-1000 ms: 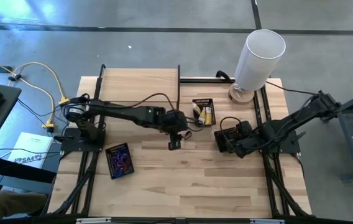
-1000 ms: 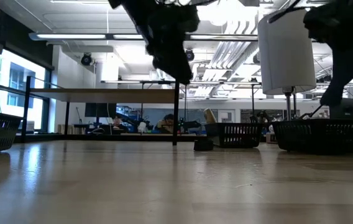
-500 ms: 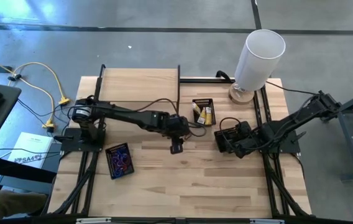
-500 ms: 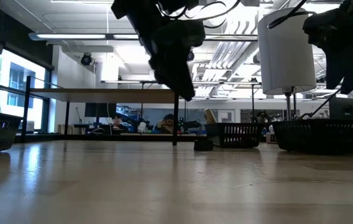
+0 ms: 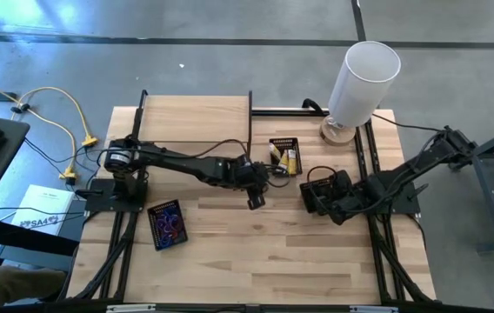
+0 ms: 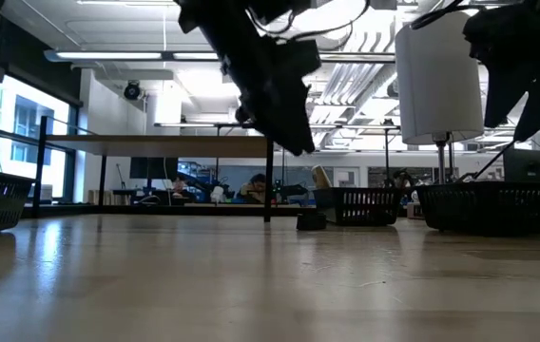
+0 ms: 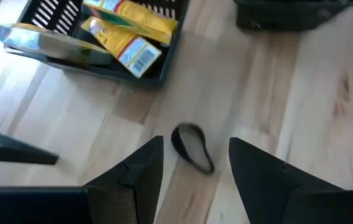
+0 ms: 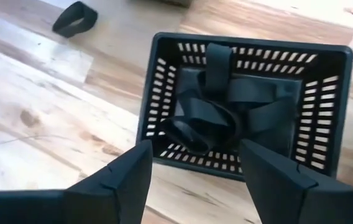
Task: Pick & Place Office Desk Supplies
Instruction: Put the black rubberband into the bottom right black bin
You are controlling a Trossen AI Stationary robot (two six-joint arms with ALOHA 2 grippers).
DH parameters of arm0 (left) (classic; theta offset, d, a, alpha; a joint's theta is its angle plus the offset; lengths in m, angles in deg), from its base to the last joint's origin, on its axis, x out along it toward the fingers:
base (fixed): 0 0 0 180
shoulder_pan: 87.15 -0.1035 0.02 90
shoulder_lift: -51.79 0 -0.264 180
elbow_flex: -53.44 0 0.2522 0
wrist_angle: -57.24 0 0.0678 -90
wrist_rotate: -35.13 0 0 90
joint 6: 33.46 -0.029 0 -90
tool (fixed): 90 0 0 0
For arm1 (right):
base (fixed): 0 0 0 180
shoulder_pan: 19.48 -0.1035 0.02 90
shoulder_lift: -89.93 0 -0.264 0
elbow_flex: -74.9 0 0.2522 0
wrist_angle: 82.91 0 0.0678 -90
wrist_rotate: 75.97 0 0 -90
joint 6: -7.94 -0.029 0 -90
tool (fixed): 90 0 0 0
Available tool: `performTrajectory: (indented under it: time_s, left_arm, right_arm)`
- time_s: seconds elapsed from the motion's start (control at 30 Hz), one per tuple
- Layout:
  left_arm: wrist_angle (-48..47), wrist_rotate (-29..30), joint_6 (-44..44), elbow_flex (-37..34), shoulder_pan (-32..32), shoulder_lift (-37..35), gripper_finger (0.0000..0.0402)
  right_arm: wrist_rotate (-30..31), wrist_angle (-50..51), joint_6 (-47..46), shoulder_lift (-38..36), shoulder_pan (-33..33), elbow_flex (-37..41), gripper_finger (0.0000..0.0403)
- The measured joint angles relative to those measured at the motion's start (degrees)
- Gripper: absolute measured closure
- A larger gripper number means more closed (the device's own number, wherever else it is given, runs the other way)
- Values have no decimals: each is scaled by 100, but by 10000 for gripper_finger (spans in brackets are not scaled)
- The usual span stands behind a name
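A black loop (image 7: 192, 147) lies flat on the wooden table, and also shows in the low view (image 6: 311, 221) and the right wrist view (image 8: 75, 17). My left gripper (image 7: 196, 142) (image 5: 254, 200) is open and hangs well above the loop, one finger on either side of it in the left wrist view. Yellow packets (image 7: 127, 34) lie in a black mesh tray (image 5: 283, 156) just beyond. My right gripper (image 8: 195, 146) (image 5: 315, 196) is open and empty above another mesh tray (image 8: 251, 43) holding black loops and blocks (image 8: 217, 106).
A third mesh tray (image 5: 167, 224) with purple, blue and red loops stands at the table's left. A tall white cylinder (image 5: 362, 80) stands at the far right corner. Black rails run along both table sides. Bare wood lies toward the near edge.
My left gripper has gone toward the table's right edge, closer to the black loop, staying open and above the table. The loop has not moved.
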Motion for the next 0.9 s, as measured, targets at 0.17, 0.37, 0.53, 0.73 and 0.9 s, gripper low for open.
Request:
performTrajectory:
  time_s: [0.17, 0.37, 0.53, 0.73, 0.9]
  left_arm:
    - [70, -9, 1055, 7, 5, 389, 226]
    - [81, -15, 2137, -2, 42, 657, 226]
    - [234, -9, 2440, 2, 50, 747, 226]
    - [462, 34, 2831, 14, 50, 870, 226]
    - [489, 67, 2834, 13, 15, 946, 226]
  right_arm:
    - [17, -71, 96, 0, -126, 0, 174]
    - [83, -134, 118, 0, -248, 0, 174]
    - [71, -194, 264, 0, -294, 0, 174]
    - [32, -275, 291, 0, -291, 0, 174]
    - [8, -669, 697, -2, -291, 0, 174]
